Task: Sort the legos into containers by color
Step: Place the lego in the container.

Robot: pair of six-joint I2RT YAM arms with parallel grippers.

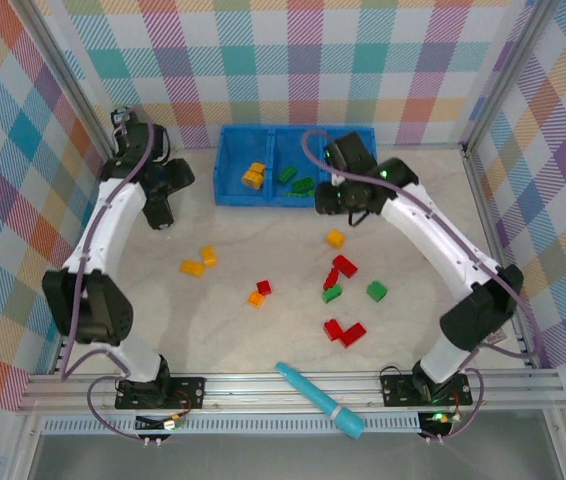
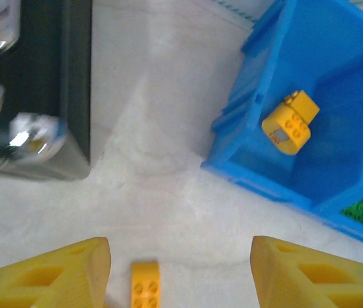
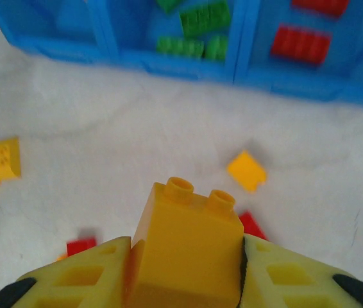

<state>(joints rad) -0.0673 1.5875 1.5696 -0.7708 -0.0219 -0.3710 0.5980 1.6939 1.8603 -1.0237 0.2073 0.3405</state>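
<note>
The blue bin point(image 1: 231, 165) stands at the back of the table. Its left compartment holds a yellow brick point(image 2: 288, 122), the middle one green bricks point(image 3: 197, 19), the right one red bricks point(image 3: 300, 43). My right gripper point(image 3: 186, 256) is shut on a tall yellow brick point(image 3: 188, 247), held above the table just in front of the bin point(image 3: 188, 64). My left gripper point(image 2: 178, 269) hangs open to the left of the bin point(image 2: 245, 128), with a small yellow brick point(image 2: 145, 285) on the table below, near its left finger. Loose yellow point(image 1: 335, 238), red point(image 1: 344, 265) and green point(image 1: 376, 291) bricks lie mid-table.
A teal stick point(image 1: 318, 400) lies at the near edge. Two yellow bricks point(image 1: 200, 262) sit left of centre, and red bricks point(image 1: 344, 332) lie nearer the front. A black object lies below the left gripper. Checked walls close in the table.
</note>
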